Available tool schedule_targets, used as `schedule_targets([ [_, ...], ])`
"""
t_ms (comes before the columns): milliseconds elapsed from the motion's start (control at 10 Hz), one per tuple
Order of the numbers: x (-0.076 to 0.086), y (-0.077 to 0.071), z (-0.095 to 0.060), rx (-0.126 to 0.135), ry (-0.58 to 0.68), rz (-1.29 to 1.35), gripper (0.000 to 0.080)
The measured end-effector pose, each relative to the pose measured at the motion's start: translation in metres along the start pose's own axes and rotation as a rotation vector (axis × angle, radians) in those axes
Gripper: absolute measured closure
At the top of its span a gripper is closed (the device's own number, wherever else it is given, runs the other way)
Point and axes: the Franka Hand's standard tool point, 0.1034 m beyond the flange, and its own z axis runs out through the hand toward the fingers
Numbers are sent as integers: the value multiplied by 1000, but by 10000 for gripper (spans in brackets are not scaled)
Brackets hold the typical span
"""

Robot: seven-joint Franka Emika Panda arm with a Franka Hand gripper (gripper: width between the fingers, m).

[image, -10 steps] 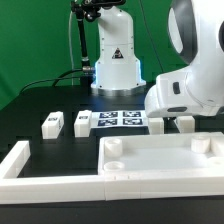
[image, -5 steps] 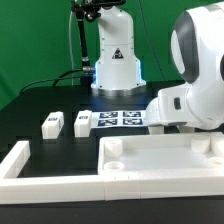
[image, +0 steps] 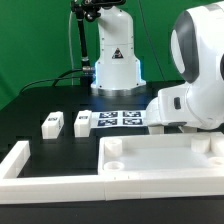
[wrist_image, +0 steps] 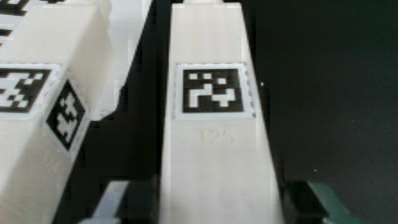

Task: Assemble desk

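In the wrist view a white square leg (wrist_image: 217, 150) with a black tag lies lengthwise between my fingers. My gripper (wrist_image: 222, 205) is closed on it. A second tagged leg (wrist_image: 50, 100) lies close beside it. In the exterior view the desk top (image: 150, 143), with raised rim and corner sockets, lies at the front. My arm (image: 195, 100) hangs low behind its far right corner and hides the gripper. Two more legs (image: 51, 123) (image: 83, 123) stand on the exterior view's left.
The marker board (image: 120, 119) lies at the table's middle, in front of the arm's base (image: 115, 65). A long white L-shaped fence bar (image: 40, 180) runs along the front and the exterior view's left corner, beside the desk top.
Since the earliest frame my arm has dropped lower. In the last half second my gripper has closed on the leg.
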Motion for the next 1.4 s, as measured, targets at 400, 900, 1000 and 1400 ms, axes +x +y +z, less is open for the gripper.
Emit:
schedule_targets([
  [400, 0, 0, 0, 0, 0, 0, 510],
  [900, -36, 12, -79, 37, 111, -41, 509],
  [1000, -48, 15, -98, 42, 150, -38, 509],
  [1400, -40, 10, -112, 49, 364, -38, 509],
])
